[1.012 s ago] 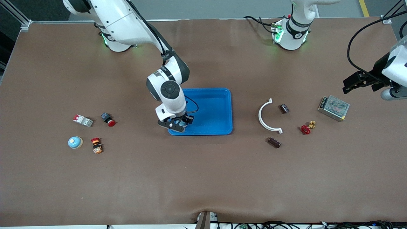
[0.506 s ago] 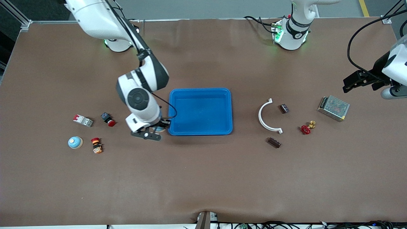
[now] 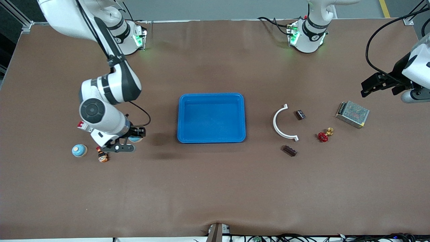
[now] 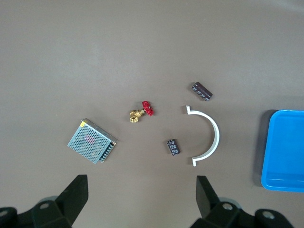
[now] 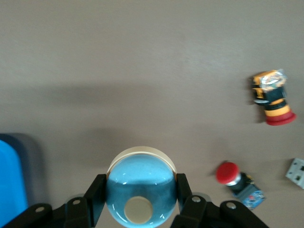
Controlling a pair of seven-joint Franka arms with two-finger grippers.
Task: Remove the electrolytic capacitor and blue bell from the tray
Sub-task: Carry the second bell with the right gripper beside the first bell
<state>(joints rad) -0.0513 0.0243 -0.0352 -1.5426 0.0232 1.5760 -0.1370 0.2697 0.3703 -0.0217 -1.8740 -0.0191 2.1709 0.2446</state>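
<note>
My right gripper [image 3: 130, 140] is shut on a blue bell [image 5: 139, 186] with a cream button and base, and holds it over the table between the blue tray [image 3: 211, 138] and the push buttons. A second blue bell [image 3: 79, 150] sits on the table toward the right arm's end. A dark brown capacitor [image 3: 289, 150] lies toward the left arm's end and also shows in the left wrist view [image 4: 201, 91]. My left gripper [image 3: 379, 85] is open and empty, high over the table near the mesh power supply [image 3: 352, 114].
An orange-and-red push button [image 3: 101, 155], a red-capped button [image 5: 235, 178] and a white breaker [image 3: 83, 126] lie by the right gripper. A white curved bracket [image 3: 280, 126], a small black component [image 3: 300, 114] and a red valve [image 3: 324, 135] lie near the capacitor.
My right arm has swung from over the tray's corner toward its own end of the table, the bell still in its gripper. The left arm has hardly moved.
</note>
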